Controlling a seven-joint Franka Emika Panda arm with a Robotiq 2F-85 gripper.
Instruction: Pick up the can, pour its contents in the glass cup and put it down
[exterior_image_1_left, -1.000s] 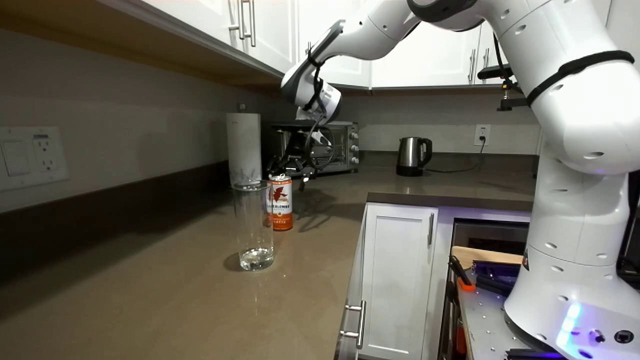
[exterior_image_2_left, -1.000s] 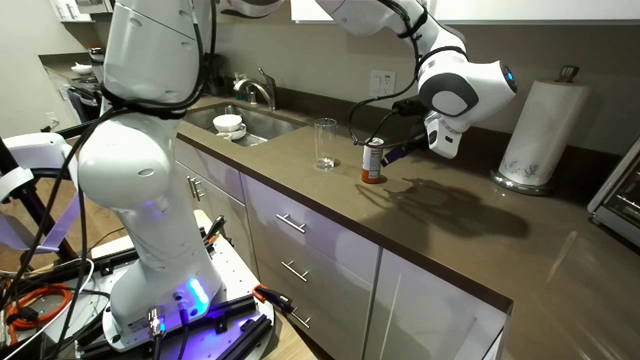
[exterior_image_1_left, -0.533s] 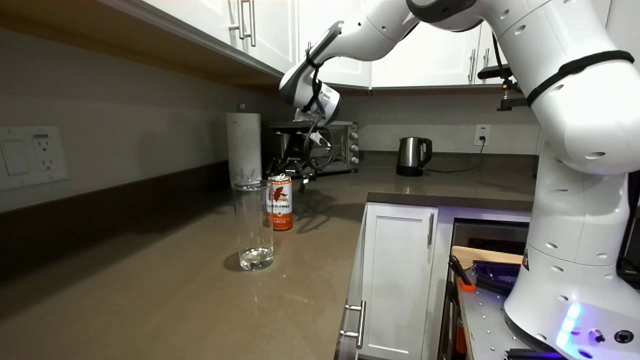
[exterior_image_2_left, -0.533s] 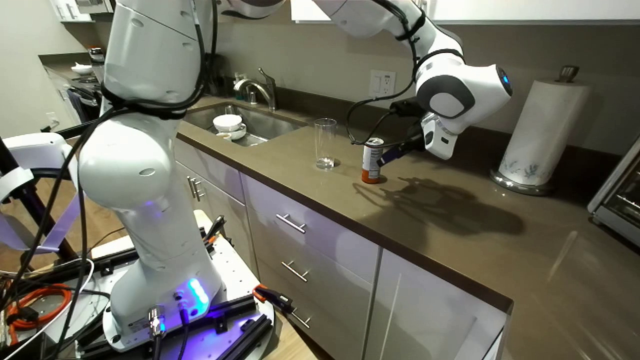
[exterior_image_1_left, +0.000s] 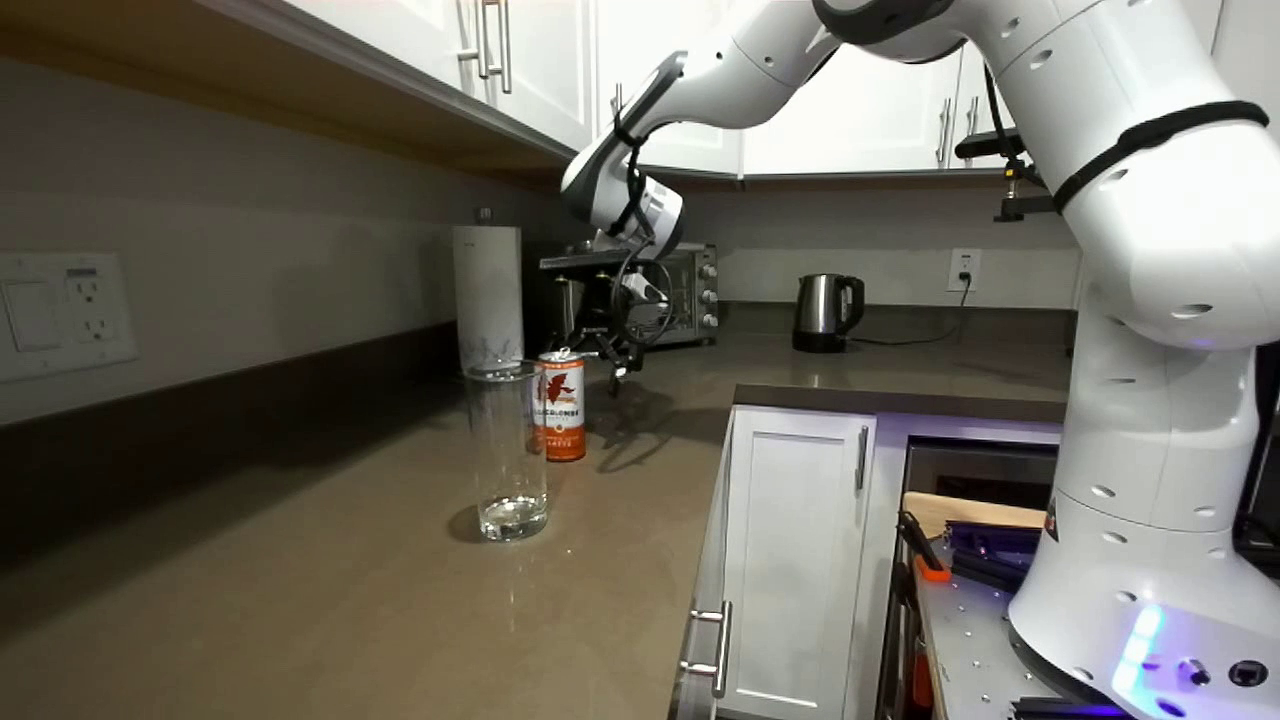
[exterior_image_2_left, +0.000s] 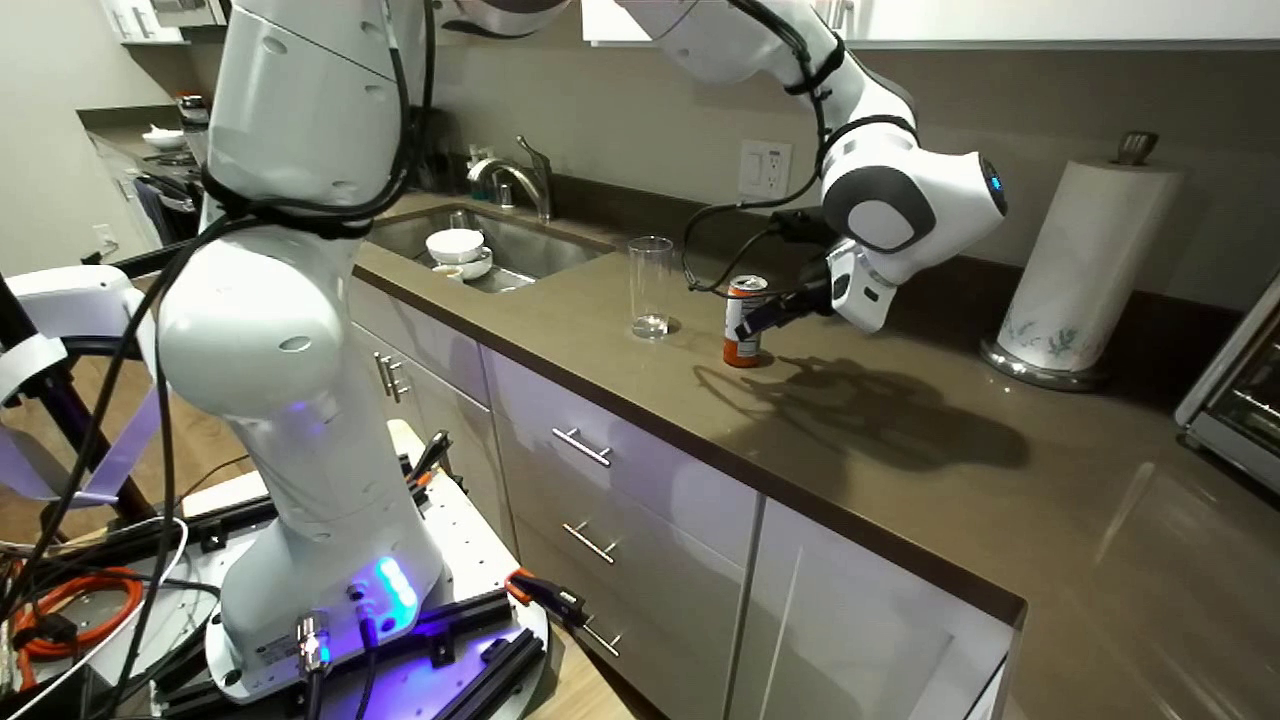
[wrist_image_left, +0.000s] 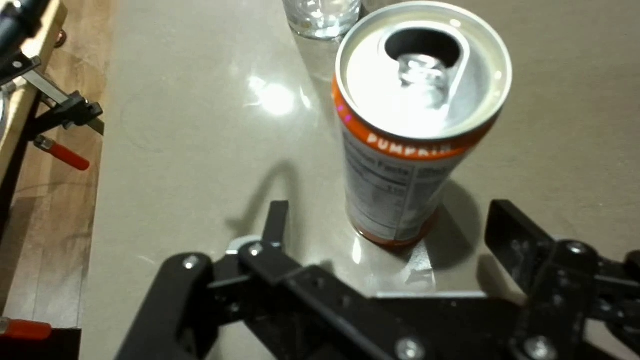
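Note:
The can (wrist_image_left: 395, 185) stands upright on the counter, orange and white with a silver top whose drinking hole is open. In both exterior views the can (exterior_image_1_left: 563, 405) (exterior_image_2_left: 741, 347) is beside the glass cup (exterior_image_1_left: 508, 450) (exterior_image_2_left: 651, 290), a clear, upright tumbler. Only the base of the glass cup (wrist_image_left: 322, 19) shows at the top of the wrist view. My gripper (wrist_image_left: 388, 207) is open, its fingers wide apart to either side of the can's lower part in that view, neither seen touching it. In an exterior view a dark finger (exterior_image_2_left: 770, 316) overlaps the can's side.
A paper-towel roll (exterior_image_2_left: 1090, 265) and a toaster oven (exterior_image_1_left: 690, 290) stand behind the arm, with a kettle (exterior_image_1_left: 820, 312) further along. Beyond the glass lies a sink (exterior_image_2_left: 548, 252) with white bowls. Upper cabinets (exterior_image_1_left: 545, 100) overhang the counter (exterior_image_2_left: 600, 365), whose front edge runs near the can.
The hand has come lower and closer to the can, and the finger now overlaps more of it in an exterior view. Can and glass have stayed in place.

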